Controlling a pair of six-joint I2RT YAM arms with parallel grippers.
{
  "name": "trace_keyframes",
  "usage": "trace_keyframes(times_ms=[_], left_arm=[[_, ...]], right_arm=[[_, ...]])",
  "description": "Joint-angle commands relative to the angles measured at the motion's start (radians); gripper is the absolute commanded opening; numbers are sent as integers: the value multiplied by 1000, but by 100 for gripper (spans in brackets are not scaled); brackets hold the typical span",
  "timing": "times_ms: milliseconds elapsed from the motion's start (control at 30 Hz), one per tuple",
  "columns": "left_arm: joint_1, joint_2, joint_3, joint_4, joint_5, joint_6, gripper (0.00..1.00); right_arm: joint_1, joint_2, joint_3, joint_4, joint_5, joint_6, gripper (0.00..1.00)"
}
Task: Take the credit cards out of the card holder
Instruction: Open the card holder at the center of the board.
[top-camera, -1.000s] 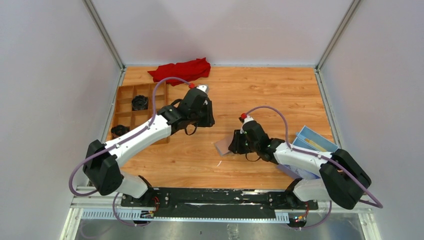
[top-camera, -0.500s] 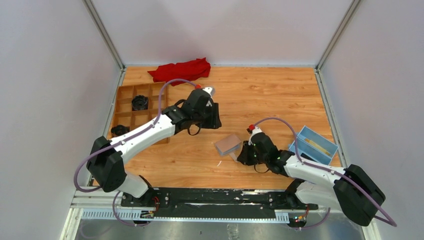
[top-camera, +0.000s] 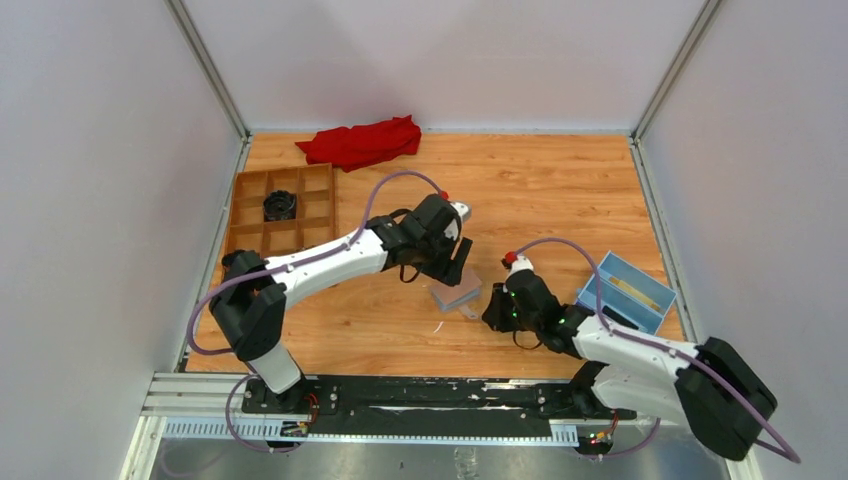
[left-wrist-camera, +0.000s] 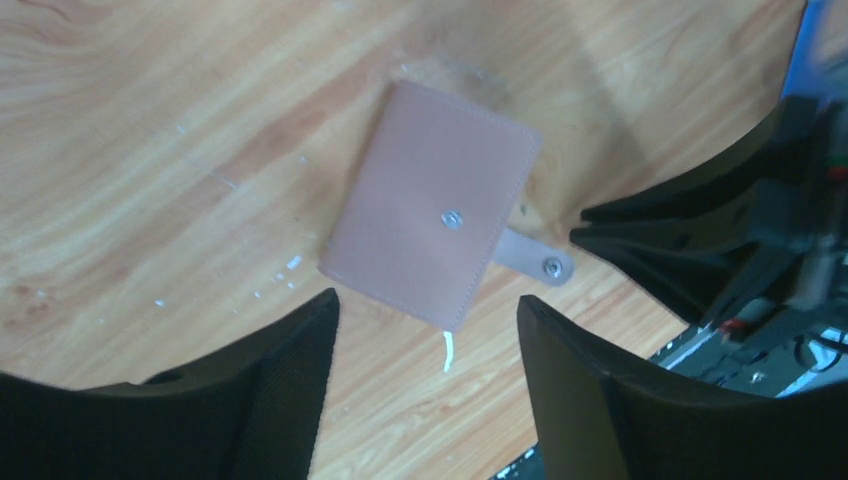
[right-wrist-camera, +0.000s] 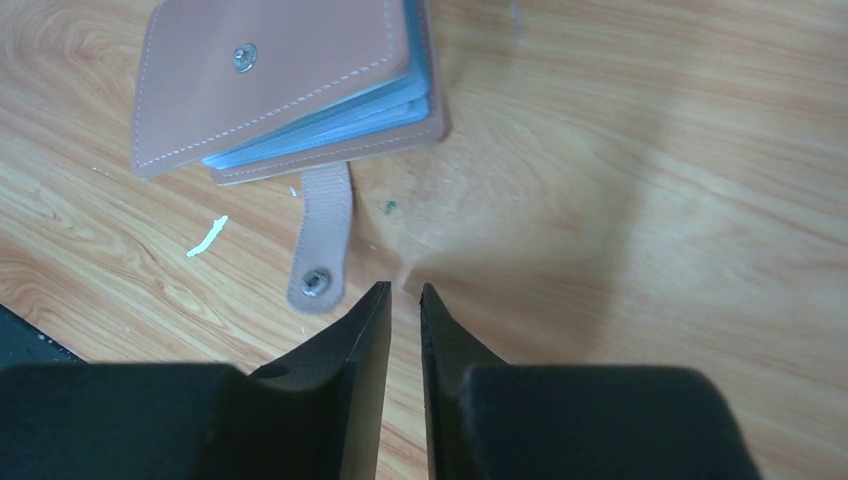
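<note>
Tan-pink card holder, top view: lies flat on the wooden table, front middle, between the two claws. We cannot read its long axis here, as it is partly covered.
Left gripper, top view: hangs over the holder's far edge and hides part of it.
Right gripper, top view: low to the wood, just beside the holder's right corner.
Containers, top view: we see a brown tray at the left with a black round thing in one compartment. A blue box at the right holds a pale yellowish strip.
Red cloth, top view: at the back, well apart.
Holder, left wrist view: closed, snap stud facing up, long axis running steeply from upper right to lower left. Its strap points lower right, towards the right claw.
Left claw, left wrist view: fingers spread wide either side of the holder's near corner, gripping nothing.
Holder, right wrist view: upper left, long axis roughly across. The covers are slightly ajar, with pale blue leaves showing. The unfastened strap points at the fingers.
Right claw, right wrist view: fingers nearly together, a thin slit between them, nothing in it.
White fleck, right wrist view: on the wood beside the strap.
</note>
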Motion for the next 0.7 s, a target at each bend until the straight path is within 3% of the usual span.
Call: trace_keyframes(times_ms=[0,300,667], left_arm=[[-76,37,47,-89,-61,142,73],[-164,133,116,-123,-156,216,75],[-193,264,155,-137,-270,217,73]], right_arm=[[8,-155,-35,-161,176,13,23],[-53,-473,-50,-352,325,-20,34],[-87,-473,-32,-384,299,2,35]])
